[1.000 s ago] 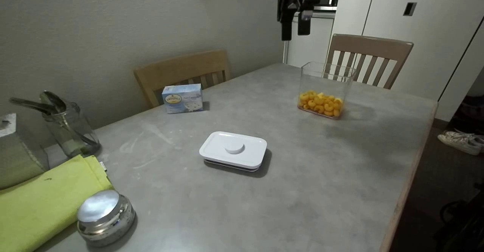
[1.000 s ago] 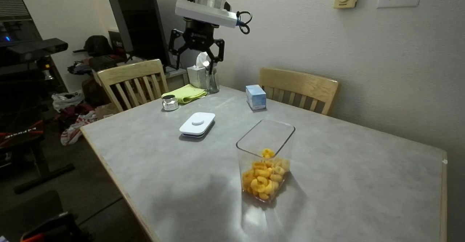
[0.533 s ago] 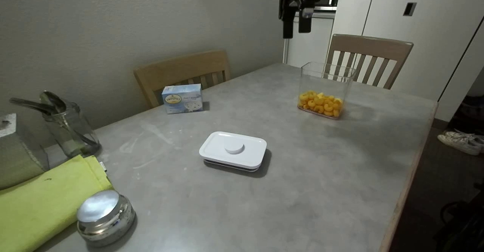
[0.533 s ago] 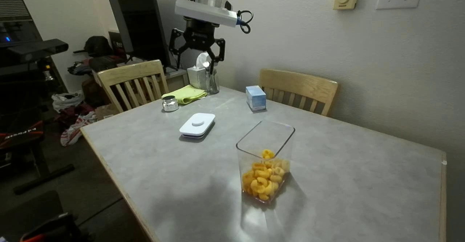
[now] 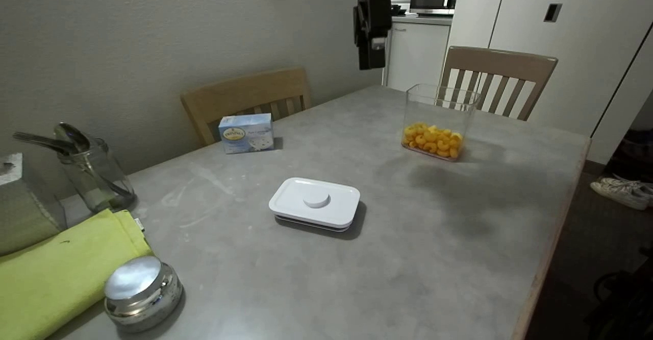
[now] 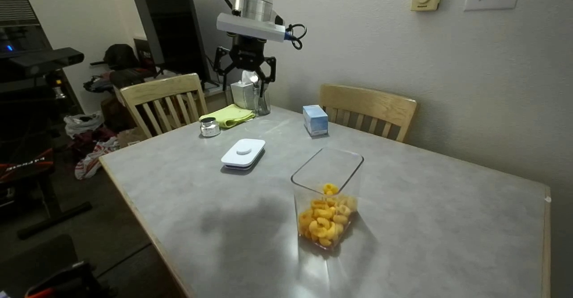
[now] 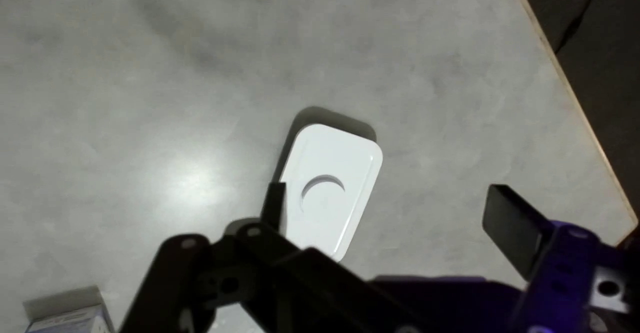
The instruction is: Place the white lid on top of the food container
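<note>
Gripper [image 6: 243, 91] high over table [image 6: 425, 226], jaws spread wide, lid [image 7: 330, 160] lying below it, container [image 5: 438, 115] lower, off to one side

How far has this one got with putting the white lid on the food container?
Done: none of the placing; the white lid lies flat on the table, apart from the food container, whose top is open. In hand: nothing gripped; the pincer hangs open, raised clear of the lid, perhaps ready to go down for it. Left: grip the lid, carry it across and cover that open top.
</note>
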`<action>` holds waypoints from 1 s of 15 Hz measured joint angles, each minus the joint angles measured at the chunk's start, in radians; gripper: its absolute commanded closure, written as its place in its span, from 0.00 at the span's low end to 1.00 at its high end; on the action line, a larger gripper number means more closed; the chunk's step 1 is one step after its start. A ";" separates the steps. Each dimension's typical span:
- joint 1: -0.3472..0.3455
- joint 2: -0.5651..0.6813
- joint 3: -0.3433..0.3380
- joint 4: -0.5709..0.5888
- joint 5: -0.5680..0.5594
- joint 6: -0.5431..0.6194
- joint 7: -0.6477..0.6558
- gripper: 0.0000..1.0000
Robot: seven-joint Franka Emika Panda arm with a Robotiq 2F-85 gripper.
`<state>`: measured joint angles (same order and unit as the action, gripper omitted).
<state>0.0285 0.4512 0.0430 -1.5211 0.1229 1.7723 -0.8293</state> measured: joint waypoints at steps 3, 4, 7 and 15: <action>0.014 0.083 0.013 0.095 -0.062 -0.002 0.074 0.00; 0.019 0.113 0.019 0.130 -0.078 -0.003 0.090 0.00; 0.030 0.197 0.042 0.221 -0.099 -0.008 0.101 0.00; 0.026 0.200 0.049 0.221 -0.098 -0.005 0.120 0.00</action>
<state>0.0541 0.6508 0.0916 -1.3000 0.0245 1.7669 -0.7096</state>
